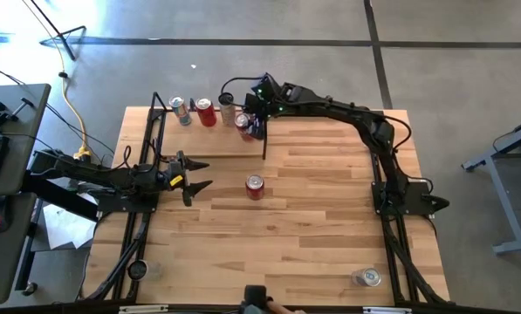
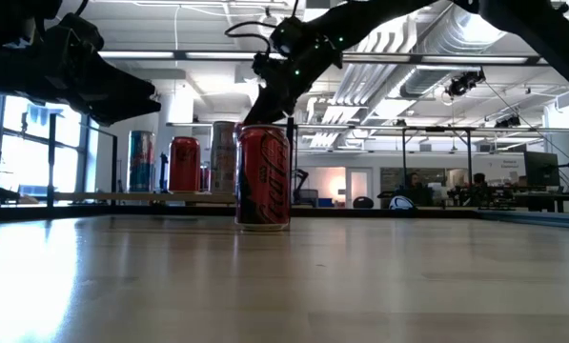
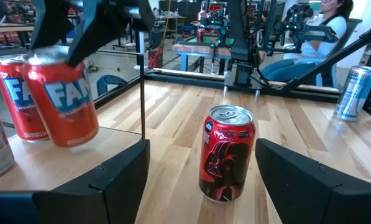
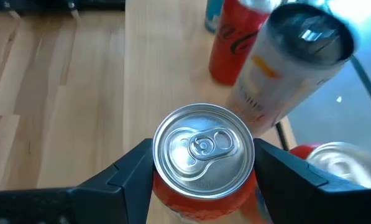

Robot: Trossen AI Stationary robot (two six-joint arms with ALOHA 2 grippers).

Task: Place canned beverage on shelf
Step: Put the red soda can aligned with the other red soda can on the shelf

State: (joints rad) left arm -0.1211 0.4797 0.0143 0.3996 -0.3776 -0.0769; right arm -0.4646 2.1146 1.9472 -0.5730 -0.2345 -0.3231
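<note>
The right hand (image 4: 204, 177) is closed on an orange can (image 4: 204, 163), one finger on each side of the can wall, above the shelf (image 1: 209, 139) at the far edge of the surface (image 1: 330, 227). In the left wrist view this can hangs tilted, its base apparently just clear of the shelf board. The can's long axis runs roughly vertical with the top leaning off plumb; the pull-tab end faces up toward the right wrist camera.

Hazards from this position:
- Tip-over on release. A tilted can set down on one edge of its base may rock or fall.
- Collision with neighbours. A second orange can (image 3: 16, 98), a pale can (image 4: 284, 62), a red cola can (image 1: 206, 112) and a blue-and-silver can (image 1: 181, 111) stand close by along the shelf. Sideways drift, or fingers opening toward them, could knock one over.
- Contact with the thin black upright (image 3: 140, 81) beside the shelf, if the hand shifts toward it.

The left hand (image 1: 190, 177) waits near the left edge of the surface, fingers spread wide and empty, pointing at a dark red can (image 1: 255, 186) standing upright near the centre of the surface. A further can (image 1: 366, 277) stands near the near right corner.
</note>
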